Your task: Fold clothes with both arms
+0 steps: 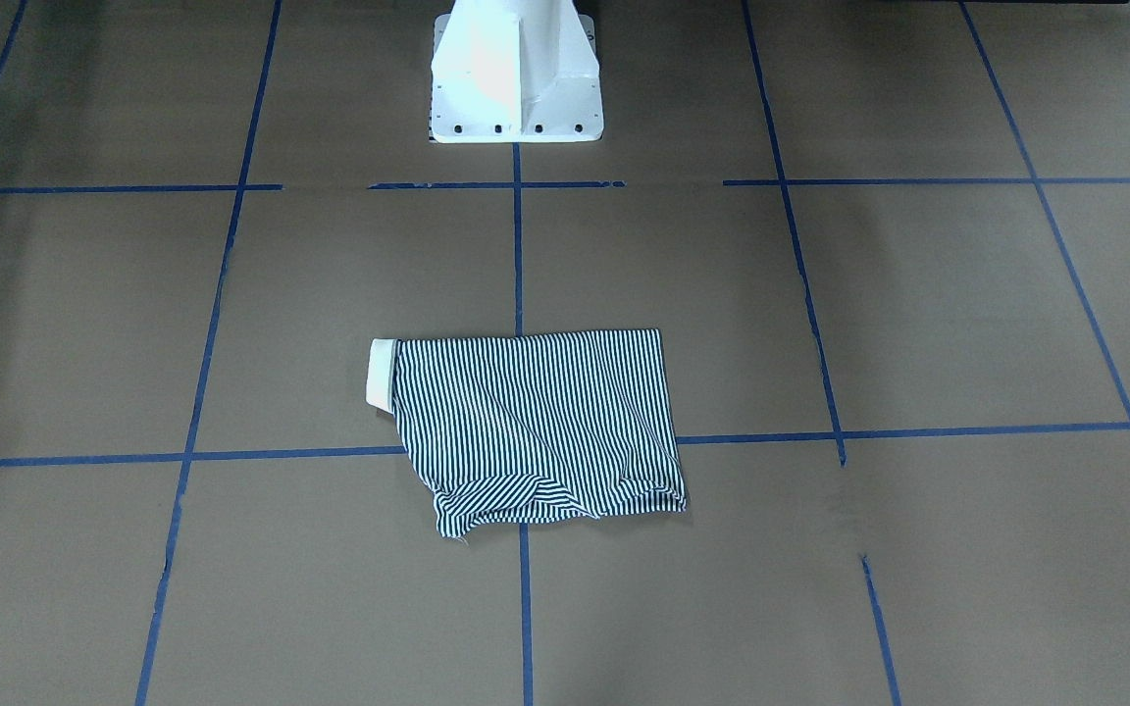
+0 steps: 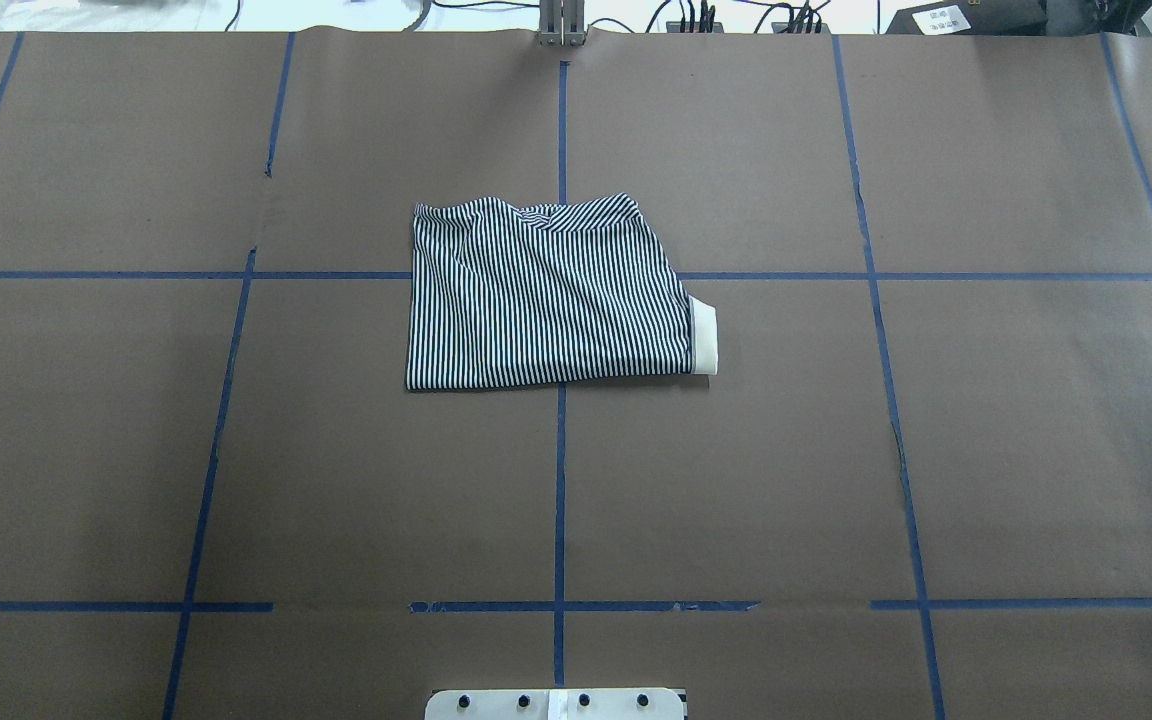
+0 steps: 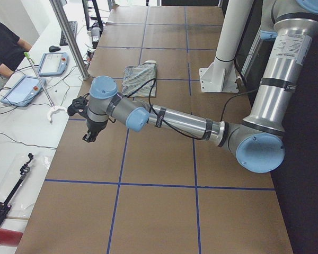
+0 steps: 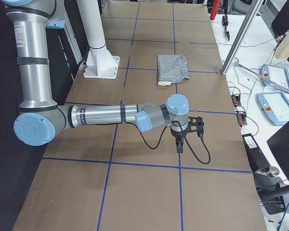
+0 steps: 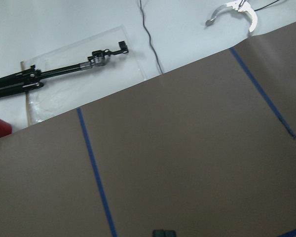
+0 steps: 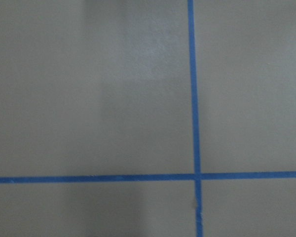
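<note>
One striped polo shirt (image 2: 546, 295), folded to a rectangle, lies mid-frame in the overhead view on the brown surface (image 2: 836, 450), with its cream collar (image 2: 703, 335) at its right edge. The left end effector (image 3: 89, 136) and right end effector (image 4: 179, 147), two in all, hang well apart from it; the left is shut, and the opening of the right cannot be told.

The table (image 2: 936, 450) is covered with brown paper and divided by blue tape lines (image 2: 559, 480). Seen from overhead, a folded striped polo shirt (image 2: 546, 300) is laid just 12 o'clock of centre, its cream collar (image 2: 703, 335) at 3 o'clock. A white pedestal (image 2: 556, 705) is bolted at the 6 o'clock edge.
</note>
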### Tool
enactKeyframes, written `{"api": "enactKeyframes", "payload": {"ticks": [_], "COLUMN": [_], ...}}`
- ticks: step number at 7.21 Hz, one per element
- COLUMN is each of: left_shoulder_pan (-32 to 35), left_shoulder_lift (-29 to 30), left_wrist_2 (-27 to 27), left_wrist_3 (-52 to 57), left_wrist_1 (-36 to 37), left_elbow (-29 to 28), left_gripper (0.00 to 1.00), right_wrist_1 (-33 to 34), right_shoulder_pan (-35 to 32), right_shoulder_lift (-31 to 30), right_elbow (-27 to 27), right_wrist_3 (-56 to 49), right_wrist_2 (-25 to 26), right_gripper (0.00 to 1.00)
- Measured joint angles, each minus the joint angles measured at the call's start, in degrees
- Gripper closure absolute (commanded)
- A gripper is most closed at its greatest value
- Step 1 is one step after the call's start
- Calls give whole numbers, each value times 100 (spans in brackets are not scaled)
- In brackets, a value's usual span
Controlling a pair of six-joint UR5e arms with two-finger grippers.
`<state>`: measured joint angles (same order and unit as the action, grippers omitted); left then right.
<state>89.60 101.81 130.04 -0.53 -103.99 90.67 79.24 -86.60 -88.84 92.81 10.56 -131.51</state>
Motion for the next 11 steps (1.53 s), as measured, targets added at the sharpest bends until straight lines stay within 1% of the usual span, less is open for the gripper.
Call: {"api": "enactKeyframes", "payload": {"ticks": [1,2,3,4,6,9,11], "left_shoulder_pan": [112,148,153,153,154,150,127], "left_shoulder_lift": [-404,-853,-1219,-1408,-1559,-1911,-1937], "left_wrist_2": [206,311,351,375,379,360,342], "left_wrist_3": [217,353,464,516,551,525,525], "left_wrist_1": [507,949,1241,1508,1909,2015,1979], "left_elbow": [143,419,755,984,1266,1908,2126], "left_gripper": [0,0,0,0,0,0,0], "right_wrist_1": [584,1186,1617,1804,1899,1889,1873], "right_shoulder_pan": [-72,-65,-44,-27,19,114,143], "right_shoulder_lift": [-75,-44,28,92,214,393,432], "right_elbow": [16,26,20,10,13,-14,13], "right_wrist_3": [-843,-1543,-1988,-2154,-2087,-1549,-1502], "right_wrist_2": [19,33,41,41,5,15,11], "right_gripper": [0,0,0,0,0,0,0]}}
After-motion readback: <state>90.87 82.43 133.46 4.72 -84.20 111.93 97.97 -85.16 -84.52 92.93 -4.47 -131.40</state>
